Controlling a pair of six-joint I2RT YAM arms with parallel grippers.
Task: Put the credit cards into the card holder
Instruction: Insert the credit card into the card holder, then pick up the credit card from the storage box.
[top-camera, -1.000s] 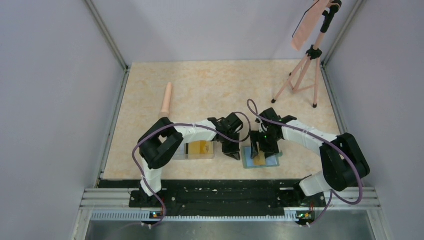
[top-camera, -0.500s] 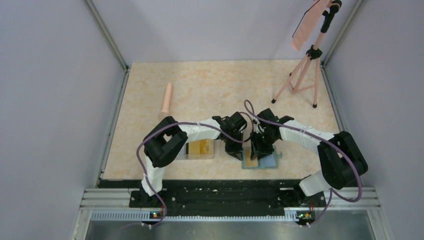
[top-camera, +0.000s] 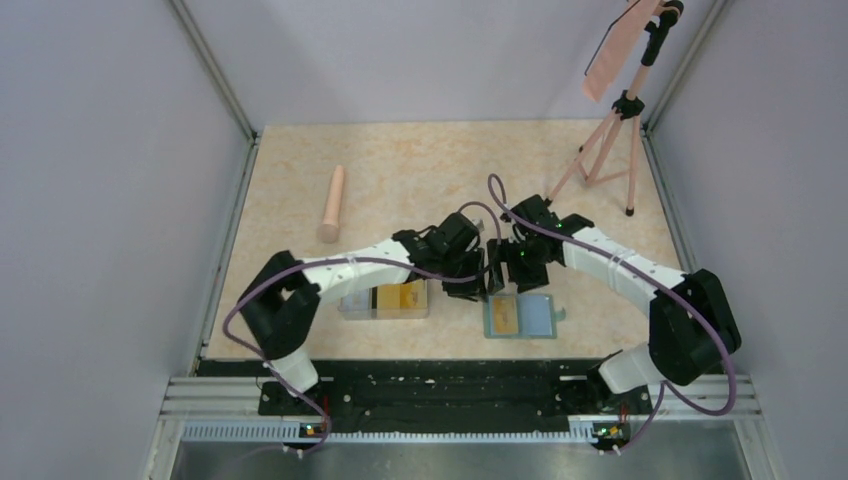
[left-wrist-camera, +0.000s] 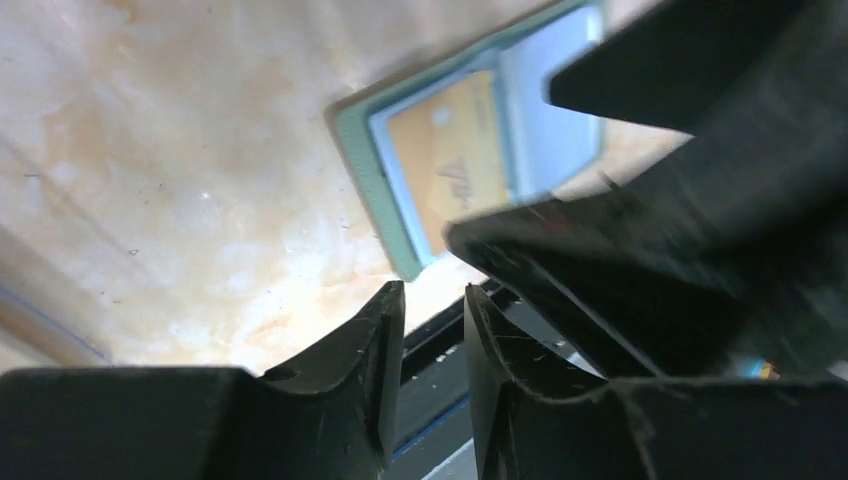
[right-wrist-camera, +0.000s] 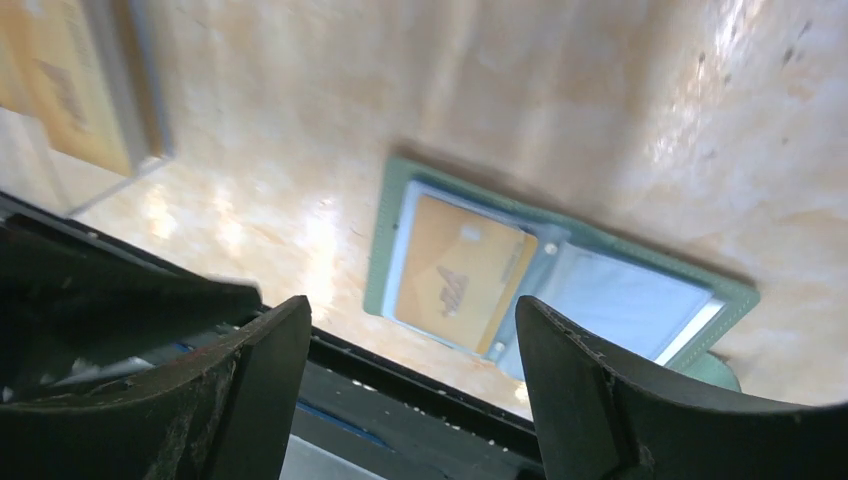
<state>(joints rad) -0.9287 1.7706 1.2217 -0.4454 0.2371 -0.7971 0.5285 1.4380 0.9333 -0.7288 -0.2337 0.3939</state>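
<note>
Right jaws spread wide, nothing in them, hovering above the table (top-camera: 420, 170). Left jaws show just a narrow gap, empty too, close at their 9 o'clock. Card holder (top-camera: 538, 318) lies open at 6 o'clock of both, with one yellow-orange credit card (top-camera: 504, 316) on its 9 o'clock page. Clear box (top-camera: 352, 304) sits at the holder's 9 o'clock.

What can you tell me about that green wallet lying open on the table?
The wallet is a small, flat, muted-green folder lying open on the table near its front edge. Inside are two pale blue see-through pages; the left holds a yellow card, the right looks empty. A small green tab sticks out at its right side. Besides the card, only the table touches it.
</note>
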